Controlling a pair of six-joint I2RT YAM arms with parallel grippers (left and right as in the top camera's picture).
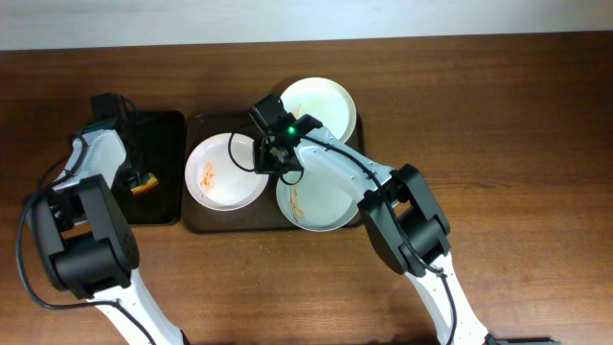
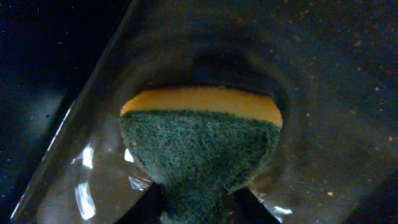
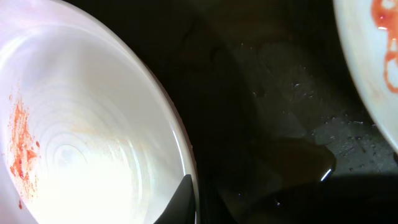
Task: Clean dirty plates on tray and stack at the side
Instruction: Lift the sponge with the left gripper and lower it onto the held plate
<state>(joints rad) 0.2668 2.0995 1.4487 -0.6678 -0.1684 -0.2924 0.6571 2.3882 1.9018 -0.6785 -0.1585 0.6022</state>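
Observation:
Three white plates lie on the dark brown tray [image 1: 247,218]. The left plate [image 1: 222,177] has orange streaks; the front right plate [image 1: 321,203] has a thin streak; the back right plate [image 1: 324,103] has a thin streak too. My right gripper [image 1: 278,158] is at the left plate's right rim. In the right wrist view it [image 3: 196,200] is shut on that smeared plate's [image 3: 93,124] rim, one finger inside it. My left gripper [image 1: 132,177] is shut on a green and yellow sponge [image 2: 199,149] over the small black tray.
A narrower black tray [image 1: 158,134] lies left of the brown tray, and the sponge [image 1: 144,185] is over it. Another smeared plate's edge [image 3: 373,56] shows in the right wrist view, with wet dark tray floor [image 3: 280,99] between. Bare wooden table [image 1: 517,115] surrounds the trays.

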